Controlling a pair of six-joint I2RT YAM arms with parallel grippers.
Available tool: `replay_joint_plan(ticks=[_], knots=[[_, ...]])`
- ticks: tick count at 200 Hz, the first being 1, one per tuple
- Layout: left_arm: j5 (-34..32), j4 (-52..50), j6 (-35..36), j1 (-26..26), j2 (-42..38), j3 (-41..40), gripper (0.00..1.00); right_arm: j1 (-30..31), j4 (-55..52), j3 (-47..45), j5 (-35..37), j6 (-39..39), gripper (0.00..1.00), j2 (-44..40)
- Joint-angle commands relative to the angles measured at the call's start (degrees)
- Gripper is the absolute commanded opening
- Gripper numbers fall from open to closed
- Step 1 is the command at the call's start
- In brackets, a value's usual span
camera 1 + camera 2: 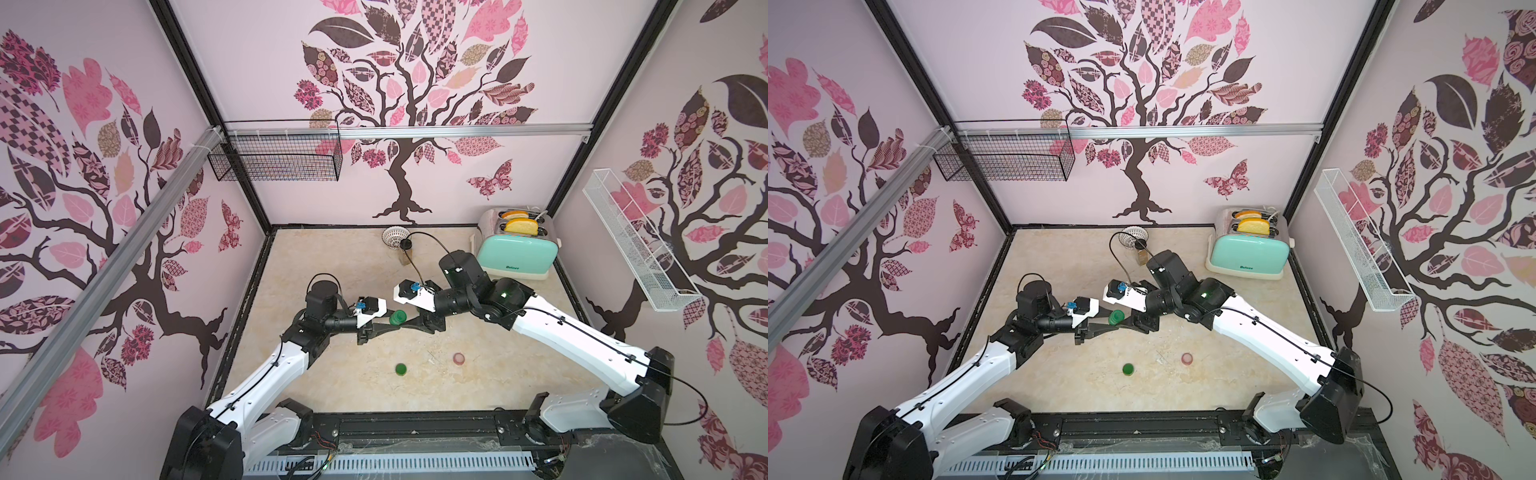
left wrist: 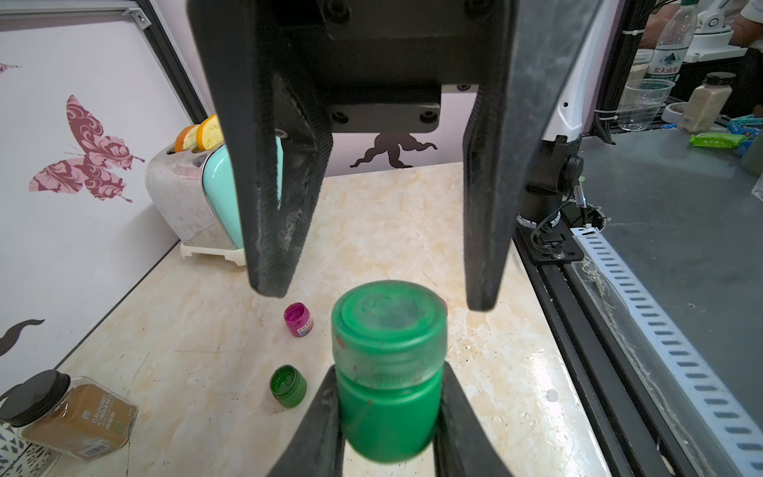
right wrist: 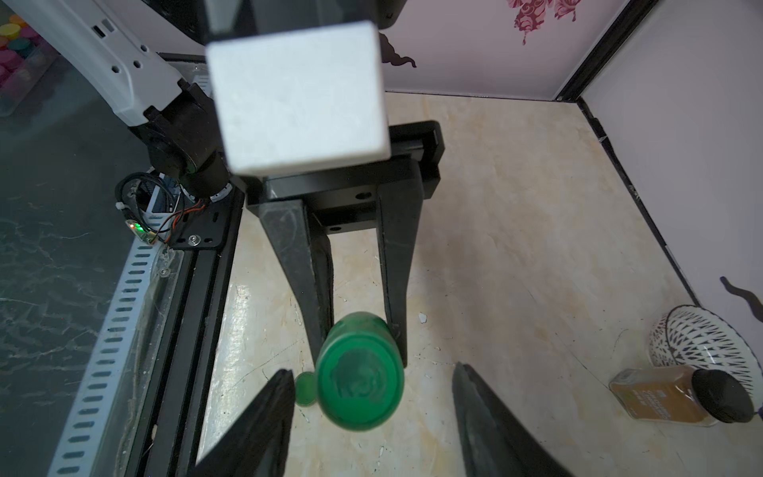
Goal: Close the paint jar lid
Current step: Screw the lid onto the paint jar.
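My left hand (image 2: 388, 384) clamped green jar (image 2: 386, 417), raised over desk (image 2: 413, 214). My right hand (image 2: 375, 299) stood empty, jaws apart either side of lid (image 2: 388, 322). Judged: centre on lid, grip evenly, twist snug.

Green paint jar (image 2: 388, 417) aloft, green lid (image 2: 388, 318) on

Three paint jars in all: one lidded green paint jar (image 2: 388, 409), one open green paint jar (image 2: 288, 386), one magenta paint jar (image 2: 298, 319). More than one lid (image 2: 388, 318) shows. One mint-green toaster (image 1: 516, 252) holds two bread slices (image 1: 520, 226). Also counted: one ground cinnamon jar (image 2: 78, 417), one white latticed bowl (image 1: 392, 235), two wire wall baskets, the black basket (image 1: 276, 156) and the white basket (image 1: 640, 245), and two robot arms, the left arm (image 1: 266, 372) and the right arm (image 1: 582, 336).
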Motion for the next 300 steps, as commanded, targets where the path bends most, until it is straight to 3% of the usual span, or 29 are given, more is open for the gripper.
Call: replay_joint_plan(ticks=[1, 100, 135, 155, 178, 210, 234, 265, 300], knots=[[-0.01, -0.51, 0.56, -0.2, 0.0, 1.56, 0.27, 0.18, 0.13, 0.81, -1.68, -0.83, 0.58, 0.56], [-0.67, -0.65, 0.8, -0.23, -0.02, 1.62, 0.27, 0.95, -1.64, 2.05, -0.4, -0.31, 0.36, 2.46], [-1.26, -0.6, 0.84, -0.19, -0.22, 1.56, 0.27, 1.45, -0.08, 2.47, 1.16, 4.97, 0.21, 2.95], [-2.3, -0.6, 1.05, -0.22, -0.48, 1.51, 0.27, 2.92, 2.27, 2.4, 4.94, 11.91, 0.12, 3.41], [-3.76, -0.51, 1.23, -0.22, -0.96, 1.34, 0.27, 6.39, 4.22, 2.81, 15.16, 23.26, 0.04, 4.55], [-5.36, 0.04, 1.24, -0.21, -1.23, 1.15, 0.27, 8.58, 4.67, 4.39, 26.62, 51.8, 0.0, 7.15], [-5.83, 0.25, 1.04, -0.25, -1.3, 1.03, 0.27, 9.0, 5.27, 5.08, 24.64, 67.59, 0.0, 8.83], [-6.12, 0.37, 1.02, -0.24, -1.62, 0.85, 0.27, 9.71, 8.39, 5.31, 20.79, 81.47, 0.0, 9.85], [-6.3, 0.52, 0.98, -0.25, -1.62, 0.79, 0.27, 10.5, 5.38, 8.53, 19.9, 82.5, 0.0, 11.86]])
